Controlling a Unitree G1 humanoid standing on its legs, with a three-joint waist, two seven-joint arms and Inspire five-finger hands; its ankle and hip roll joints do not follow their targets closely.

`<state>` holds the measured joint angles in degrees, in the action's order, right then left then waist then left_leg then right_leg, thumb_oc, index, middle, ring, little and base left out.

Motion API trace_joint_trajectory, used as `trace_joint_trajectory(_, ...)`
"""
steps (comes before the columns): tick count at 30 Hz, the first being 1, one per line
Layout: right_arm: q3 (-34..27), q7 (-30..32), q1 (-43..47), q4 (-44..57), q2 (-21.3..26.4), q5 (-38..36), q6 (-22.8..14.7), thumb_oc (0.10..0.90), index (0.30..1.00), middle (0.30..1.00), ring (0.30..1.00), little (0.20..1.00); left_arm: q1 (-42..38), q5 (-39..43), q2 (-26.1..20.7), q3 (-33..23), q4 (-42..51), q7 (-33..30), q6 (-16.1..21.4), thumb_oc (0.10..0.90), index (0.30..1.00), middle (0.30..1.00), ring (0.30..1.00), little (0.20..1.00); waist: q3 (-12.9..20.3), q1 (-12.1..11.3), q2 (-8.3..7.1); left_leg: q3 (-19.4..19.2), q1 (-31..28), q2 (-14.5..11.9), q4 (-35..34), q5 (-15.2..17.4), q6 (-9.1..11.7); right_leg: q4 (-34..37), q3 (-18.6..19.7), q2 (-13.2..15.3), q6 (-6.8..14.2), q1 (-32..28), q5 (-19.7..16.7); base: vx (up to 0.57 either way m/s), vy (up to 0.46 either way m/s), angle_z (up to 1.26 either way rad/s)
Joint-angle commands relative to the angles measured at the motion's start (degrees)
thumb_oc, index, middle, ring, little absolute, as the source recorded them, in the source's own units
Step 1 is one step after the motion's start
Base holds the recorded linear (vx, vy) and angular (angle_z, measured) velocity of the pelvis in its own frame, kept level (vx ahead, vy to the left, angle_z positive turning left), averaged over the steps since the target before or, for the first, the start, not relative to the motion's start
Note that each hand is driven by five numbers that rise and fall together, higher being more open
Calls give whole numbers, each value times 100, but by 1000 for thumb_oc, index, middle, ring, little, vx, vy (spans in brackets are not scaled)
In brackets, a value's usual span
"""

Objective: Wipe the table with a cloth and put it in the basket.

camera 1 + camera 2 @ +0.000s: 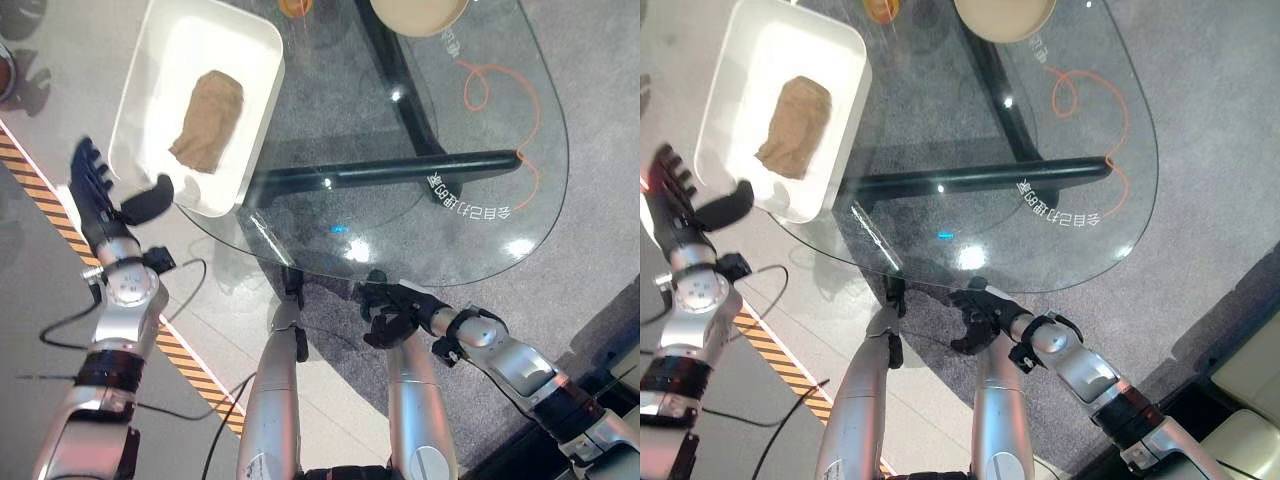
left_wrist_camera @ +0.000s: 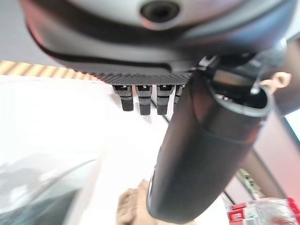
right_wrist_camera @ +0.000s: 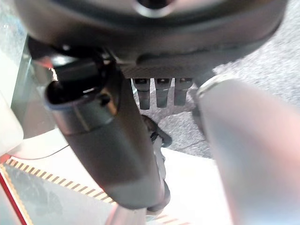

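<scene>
Nearest you, your right hand [image 1: 395, 315] hangs just below the near rim of the glass bench [image 1: 480, 200], fingers spread open and holding nothing. Your left hand [image 1: 100, 195] stands further out at the bench's left side, fingers spread straight and thumb stuck out toward the near corner of the white basket [image 1: 155, 60] (a shallow rectangular tray, really), apart from the cloth. The brown cloth [image 1: 208, 120] lies crumpled in the middle of that basket, which sits on the bench's far left part. At the far edge a beige bowl [image 1: 420, 14] rests on the glass, with a small orange object [image 1: 295, 7] beside it
</scene>
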<state>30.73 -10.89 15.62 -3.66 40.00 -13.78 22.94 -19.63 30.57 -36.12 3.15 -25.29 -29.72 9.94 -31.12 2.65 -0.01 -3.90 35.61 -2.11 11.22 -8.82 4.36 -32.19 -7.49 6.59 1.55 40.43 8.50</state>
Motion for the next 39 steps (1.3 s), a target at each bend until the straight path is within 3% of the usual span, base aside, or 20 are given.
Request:
trace_joint_trajectory(1, -125, -175, -389, 24, -250, 81, -685, 800, 900, 900, 900, 900, 158, 335, -49, -418, 312, 417, 262, 800, 900, 900, 900, 900, 133, -67, -69, -156, -358, 483, 860, 1082, -62, 1101, -79, -533, 86, -748, -315, -17, -108, -4)
trace_joint_trajectory(6, -296, -194, -797, -718, -525, 292, -1097, 800, 900, 900, 900, 900, 1000, 752, 463, -267, 233, 1200, 163, 800, 900, 900, 900, 900, 133, -170, -93, -81, -1196, 422, 637, 1050, -7, 1242, -147, -537, 73, -1646, -202, -19, -136, -3)
trace_joint_trajectory(10, -436, -91, -1037, -1165, -770, 479, -1205, 800, 900, 900, 900, 900, 1475, 1003, 848, -131, -103, 1740, 2, 800, 900, 900, 900, 900, 201, -182, -106, -84, -1737, 342, 458, 1009, 38, 1504, -191, -518, 46, -2283, -221, 9, -101, -1)
trace_joint_trajectory(18, -713, 3, -1504, -2115, -1209, 558, -1247, 800, 900, 900, 900, 900, 2248, 1172, 1487, 204, -861, 2561, -603, 800, 900, 900, 900, 900, 977, -291, -192, 20, -2516, 309, 27, 1024, 89, 2234, -314, -455, 68, -3364, -292, 60, -96, 7)
trace_joint_trajectory(29, -800, 243, -1730, -3283, -1717, 792, -909, 800, 900, 900, 900, 900, 2718, 1126, 2001, 600, -1925, 2842, -954, 800, 900, 900, 900, 900, 1860, -439, -197, 292, -3316, 228, -644, 963, 63, 2926, -367, -440, 197, -4207, -511, 73, -55, 13)
trace_joint_trajectory(33, -737, 352, -1623, -4086, -1855, 825, -1013, 800, 900, 900, 900, 900, 2611, 791, 2070, 779, -2503, 3068, -972, 800, 900, 900, 900, 900, 2035, -460, -167, 311, -3504, 191, -793, 953, 62, 3101, -374, -437, 231, -4392, -572, 31, -22, 0)
trace_joint_trajectory(36, -817, 430, -1549, -4849, -2085, 341, -1146, 800, 900, 900, 900, 900, 2451, 716, 2152, 782, -3134, 3086, -1003, 800, 900, 900, 900, 900, 2175, -467, -135, 294, -3656, 170, -901, 960, 52, 3262, -374, -414, 270, -4523, -644, 42, -11, 3)
trace_joint_trajectory(39, -904, 672, -1462, -5292, -2207, 480, -1267, 800, 900, 900, 900, 900, 2363, 823, 2246, 694, -3610, 3131, -996, 800, 900, 900, 900, 900, 2281, -448, -122, 244, -3757, 155, -959, 986, 40, 3367, -341, -391, 300, -4606, -688, 71, -11, 1)
